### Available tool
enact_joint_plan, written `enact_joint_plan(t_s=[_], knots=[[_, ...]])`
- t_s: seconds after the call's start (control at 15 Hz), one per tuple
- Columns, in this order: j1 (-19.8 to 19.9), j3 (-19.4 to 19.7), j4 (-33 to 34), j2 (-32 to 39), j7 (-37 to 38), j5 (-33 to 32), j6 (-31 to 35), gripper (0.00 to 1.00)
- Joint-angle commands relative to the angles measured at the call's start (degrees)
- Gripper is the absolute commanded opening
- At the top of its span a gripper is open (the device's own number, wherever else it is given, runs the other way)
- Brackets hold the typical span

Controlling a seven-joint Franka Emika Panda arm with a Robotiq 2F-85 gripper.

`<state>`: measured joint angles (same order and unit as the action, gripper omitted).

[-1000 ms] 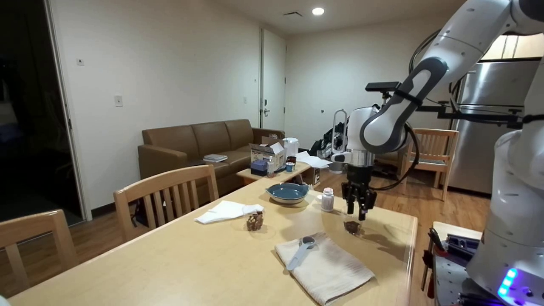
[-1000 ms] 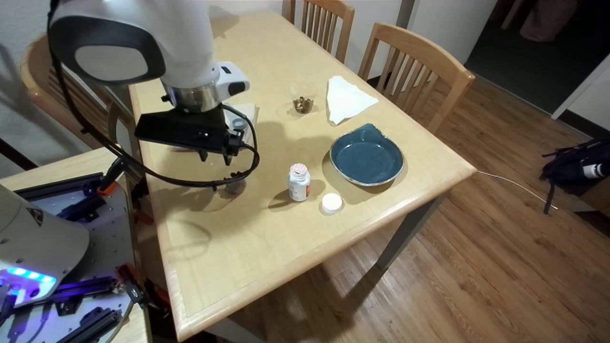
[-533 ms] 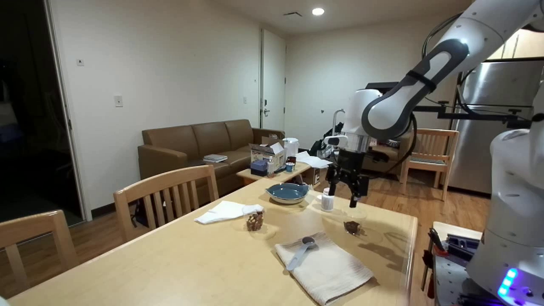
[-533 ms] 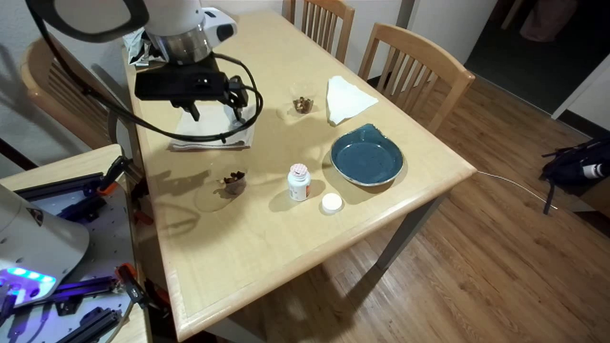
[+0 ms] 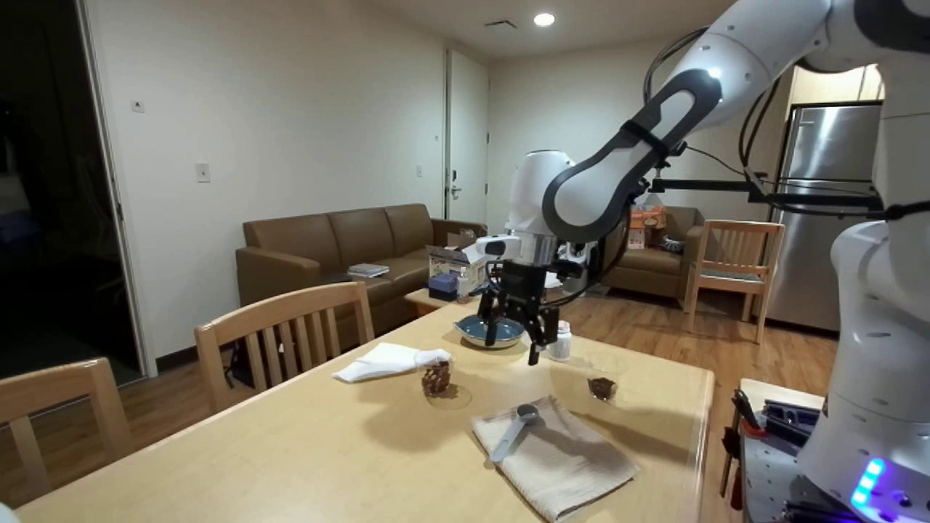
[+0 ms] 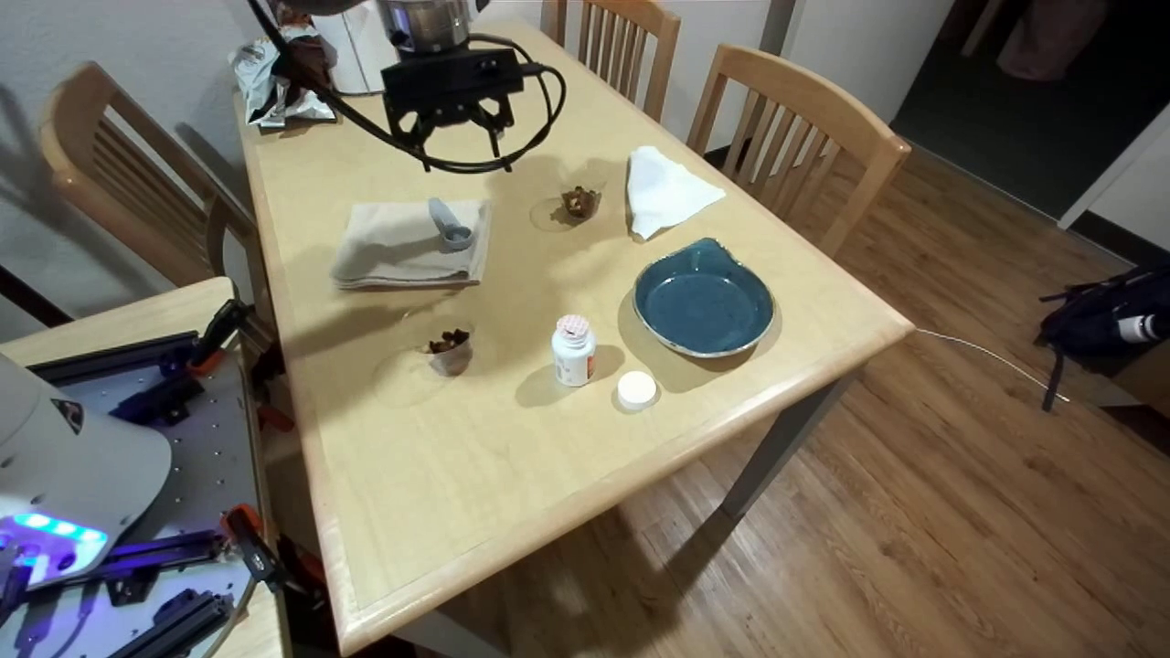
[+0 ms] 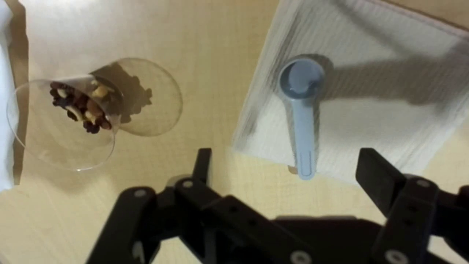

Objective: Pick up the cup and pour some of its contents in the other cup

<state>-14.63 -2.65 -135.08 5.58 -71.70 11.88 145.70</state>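
Note:
Two clear cups of nuts and dried fruit stand upright on the table. A cup (image 5: 436, 378) (image 6: 580, 202) close to the white napkin also appears at the left of the wrist view, as a clear cup (image 7: 82, 106) holding mixed nuts. The cup (image 5: 601, 388) (image 6: 450, 353) nearer the robot base is outside the wrist view. My gripper (image 5: 513, 351) (image 6: 467, 166) hangs above the table, apart from both cups. In the wrist view the gripper (image 7: 285, 157) is open, its fingers wide apart with nothing held between them.
A grey scoop (image 7: 303, 121) lies on a folded beige towel (image 5: 574, 465) below the gripper. A white bottle (image 6: 573, 352), its cap (image 6: 636, 390) and a blue dish (image 6: 704, 306) stand towards one table end. A white napkin (image 6: 667, 192) lies near the chairs.
My gripper has risen from over the cup nearer the base and swung across to near the towel and the napkin-side cup. Its jaws have spread wider. Both cups stayed put.

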Motion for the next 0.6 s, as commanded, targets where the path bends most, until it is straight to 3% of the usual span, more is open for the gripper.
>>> enact_joint_plan(t_s=[0.0, 0.27, 0.53], knots=[[3.4, -3.6, 2.1, 2.3, 0.6, -1.1, -0.1, 1.00], [3.9, -3.8, 4.1, 4.8, 0.4, -1.5, -0.1, 1.00], [1.8, -4.3, 7.1, 7.8, 13.8, -11.3, 4.3, 1.00]])
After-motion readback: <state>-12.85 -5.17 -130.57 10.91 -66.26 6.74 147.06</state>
